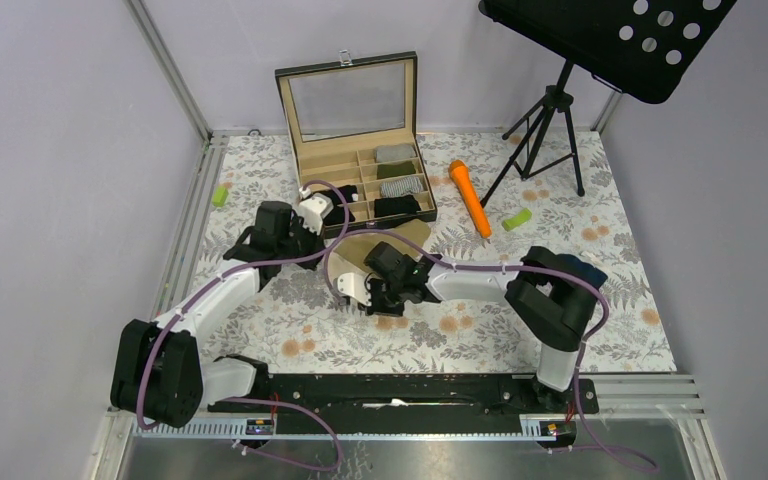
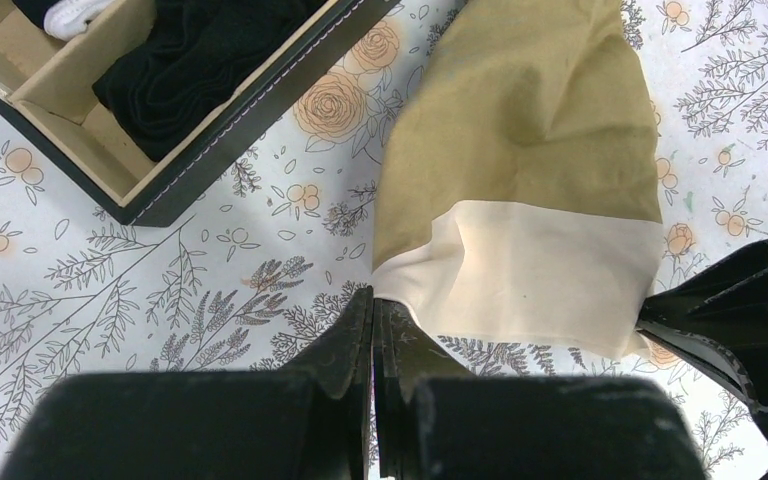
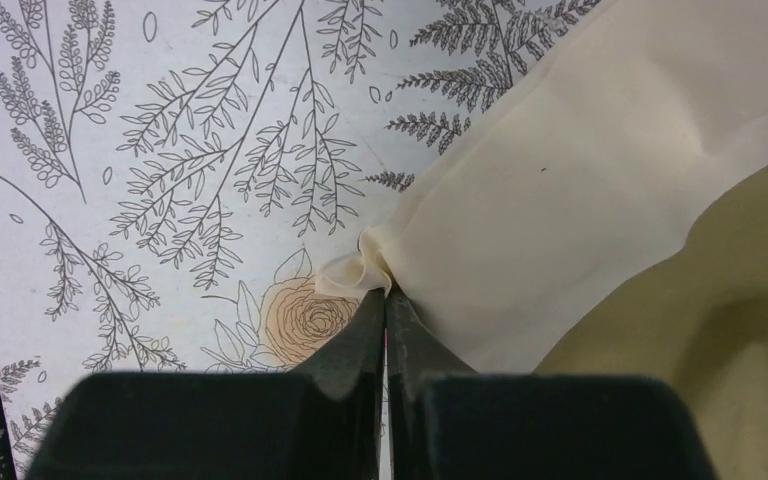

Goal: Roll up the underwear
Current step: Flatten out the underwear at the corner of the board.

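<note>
Left claw point(image 2: 374, 306) and right claw point(image 3: 387, 298) are each pinching a cream-band corner of olive-tan underwear point(image 2: 530, 130) beside the box point(image 2: 260, 120)

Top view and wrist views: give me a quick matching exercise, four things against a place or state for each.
Things:
1 olive underwear
2 orange stick
3 box
4 music stand

Places or states:
A lid up, folded clothes inside
B cream band pinched by left fingers and right fingers
C lying on the table, right of the box
D standing at the far right

Pairs: 1-B, 2-C, 3-A, 4-D
</note>
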